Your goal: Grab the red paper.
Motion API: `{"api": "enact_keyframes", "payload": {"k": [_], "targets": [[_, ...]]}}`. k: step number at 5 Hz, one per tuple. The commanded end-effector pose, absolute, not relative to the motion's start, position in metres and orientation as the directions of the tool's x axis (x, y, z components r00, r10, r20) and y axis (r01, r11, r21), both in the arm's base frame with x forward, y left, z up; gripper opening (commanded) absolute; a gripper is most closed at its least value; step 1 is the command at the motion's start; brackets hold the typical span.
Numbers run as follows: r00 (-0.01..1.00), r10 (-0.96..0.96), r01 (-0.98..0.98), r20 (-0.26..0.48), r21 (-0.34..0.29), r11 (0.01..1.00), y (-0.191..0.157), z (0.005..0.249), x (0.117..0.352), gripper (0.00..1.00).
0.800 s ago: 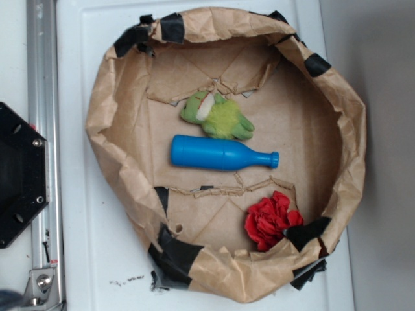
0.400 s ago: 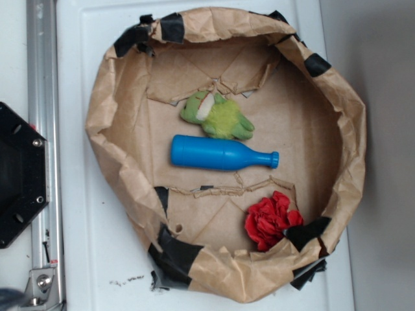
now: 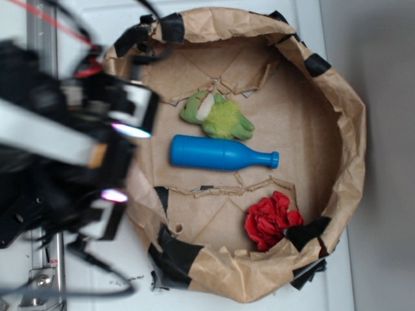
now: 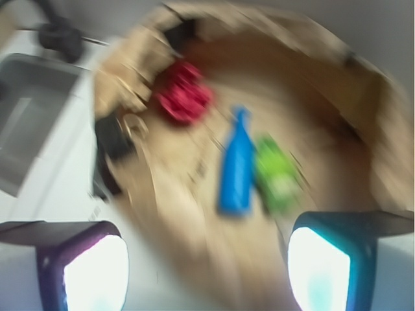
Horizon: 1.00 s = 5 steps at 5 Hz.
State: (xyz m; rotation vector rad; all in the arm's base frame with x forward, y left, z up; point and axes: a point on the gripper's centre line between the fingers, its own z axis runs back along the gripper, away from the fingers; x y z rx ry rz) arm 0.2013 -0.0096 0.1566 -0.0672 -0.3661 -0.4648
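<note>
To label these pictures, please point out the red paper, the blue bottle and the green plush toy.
red paper (image 3: 271,221), exterior view, middle of the crumpled wad.
blue bottle (image 3: 211,152), exterior view, middle of its body.
green plush toy (image 3: 222,118), exterior view, its fuzzy belly.

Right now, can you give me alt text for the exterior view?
Blurred robot arm enters over the left rim of a brown paper basin holding a red paper wad near the lower right, a blue bottle and a green plush toy.

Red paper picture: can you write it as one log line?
gripper: open, over bin edge | red paper: untouched, in bin | bottle, plush: nearby
</note>
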Motion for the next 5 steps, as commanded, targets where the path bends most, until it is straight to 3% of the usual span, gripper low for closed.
{"api": "enact_keyframes", "payload": {"k": [1,2,3,4,5], "targets": [[0.675,-0.55,0.622,0.491,0.023,0.783,-0.014,0.127,0.277,1.0],[0.682,-0.565,0.626,0.465,0.029,0.779,-0.009,0.113,0.294,1.0],[0.689,-0.557,0.624,0.465,0.011,0.781,-0.011,0.124,0.299,1.0],[0.747,-0.5,0.568,0.438,-0.029,0.823,0.0,0.151,0.295,1.0],[0.868,-0.41,0.439,0.279,-0.05,0.897,0.018,0.158,0.285,1.0]]}}
